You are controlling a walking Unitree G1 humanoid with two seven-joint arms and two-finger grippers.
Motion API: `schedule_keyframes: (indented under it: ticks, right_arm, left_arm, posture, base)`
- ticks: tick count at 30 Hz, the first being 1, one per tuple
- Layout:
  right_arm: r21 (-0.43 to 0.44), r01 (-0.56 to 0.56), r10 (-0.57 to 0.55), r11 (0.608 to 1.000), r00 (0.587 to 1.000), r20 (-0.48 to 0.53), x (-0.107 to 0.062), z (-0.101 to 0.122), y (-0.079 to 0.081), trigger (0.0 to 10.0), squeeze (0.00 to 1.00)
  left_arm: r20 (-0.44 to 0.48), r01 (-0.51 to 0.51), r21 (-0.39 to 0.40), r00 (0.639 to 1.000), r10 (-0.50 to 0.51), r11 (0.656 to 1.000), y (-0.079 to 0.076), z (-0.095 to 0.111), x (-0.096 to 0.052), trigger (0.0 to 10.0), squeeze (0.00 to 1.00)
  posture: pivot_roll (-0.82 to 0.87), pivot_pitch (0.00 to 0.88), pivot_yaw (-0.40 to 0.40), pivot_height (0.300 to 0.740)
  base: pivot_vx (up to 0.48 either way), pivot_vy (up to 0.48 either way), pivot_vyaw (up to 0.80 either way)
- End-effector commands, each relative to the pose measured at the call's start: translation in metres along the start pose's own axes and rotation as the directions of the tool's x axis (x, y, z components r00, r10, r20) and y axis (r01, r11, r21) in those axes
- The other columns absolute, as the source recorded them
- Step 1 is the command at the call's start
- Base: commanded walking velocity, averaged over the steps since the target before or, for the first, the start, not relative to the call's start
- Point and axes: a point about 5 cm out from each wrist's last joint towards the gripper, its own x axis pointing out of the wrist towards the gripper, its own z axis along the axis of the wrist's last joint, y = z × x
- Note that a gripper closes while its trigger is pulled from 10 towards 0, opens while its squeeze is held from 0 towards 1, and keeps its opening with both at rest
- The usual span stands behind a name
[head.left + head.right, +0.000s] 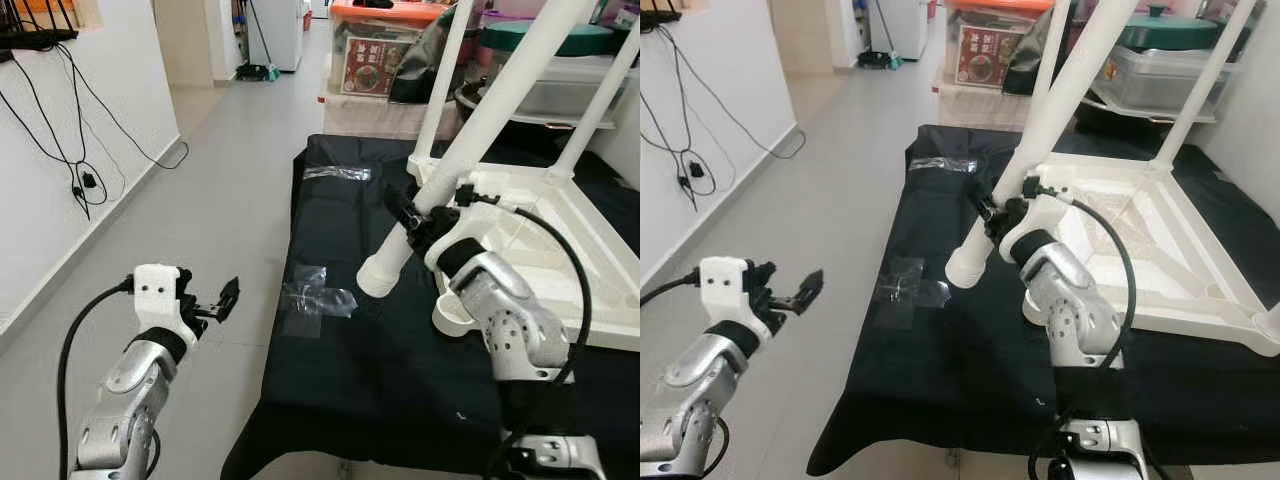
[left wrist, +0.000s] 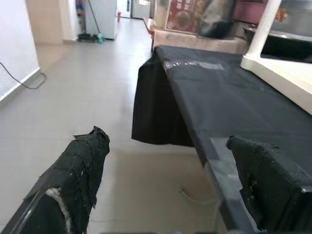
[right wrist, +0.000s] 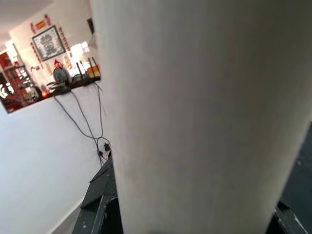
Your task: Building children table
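Observation:
A white children's table [image 1: 560, 215] lies upside down on a black-covered surface [image 1: 350, 380], with two legs standing up from its far corners. My right gripper [image 1: 413, 216] is shut on a loose white leg [image 1: 470, 135], holding it tilted with its lower end [image 1: 378, 277] just above the cloth. In the right wrist view the leg [image 3: 204, 112] sits between the dark fingers [image 3: 100, 204]. A round corner socket [image 1: 450, 316] of the table lies beside my right forearm. My left gripper [image 1: 222, 300] is open over the floor, left of the cloth edge, its fingers [image 2: 80, 170] wide apart.
Two patches of clear tape lie on the cloth, one near the leg's end [image 1: 315, 300] and one further back [image 1: 337, 173]. Storage boxes [image 1: 375, 60] stand behind. A white wall with hanging cables [image 1: 80, 180] bounds the grey floor [image 1: 220, 170] on the left.

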Motion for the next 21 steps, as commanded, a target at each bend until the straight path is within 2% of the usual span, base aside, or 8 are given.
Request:
schedule_keyframes:
  ticks: [1, 7, 21]
  right_arm:
    - [0.002, 0.022, -0.022, 1.0, 1.0, 0.015, -0.0022, 0.0009, -0.0001, 10.0, 0.0]
    - [-0.002, 0.036, -0.036, 0.999, 0.999, 0.027, -0.003, -0.0021, 0.0038, 10.0, 0.0]
    - [-0.023, 0.044, -0.043, 0.999, 0.998, 0.042, -0.004, -0.0028, 0.0089, 10.0, 0.0]
  left_arm:
    - [-0.01, -0.005, 0.001, 1.0, 0.005, 1.0, -0.0036, -0.0021, 0.0001, 10.0, 0.0]
    - [-0.01, -0.005, -0.003, 1.0, 0.005, 1.0, -0.0032, -0.0012, 0.0018, 10.0, 0.0]
    - [-0.007, 0.014, -0.005, 1.0, -0.014, 1.0, -0.0094, -0.002, 0.0005, 10.0, 0.0]
  posture:
    - [-0.03, 0.0, -0.072, 0.74]
    - [-0.03, 0.0, -0.067, 0.74]
    - [-0.02, 0.0, -0.072, 0.74]
  base:
    - [0.0, 0.0, 0.0]
    - [0.0, 0.0, 0.0]
    - [0.268, 0.0, 0.0]
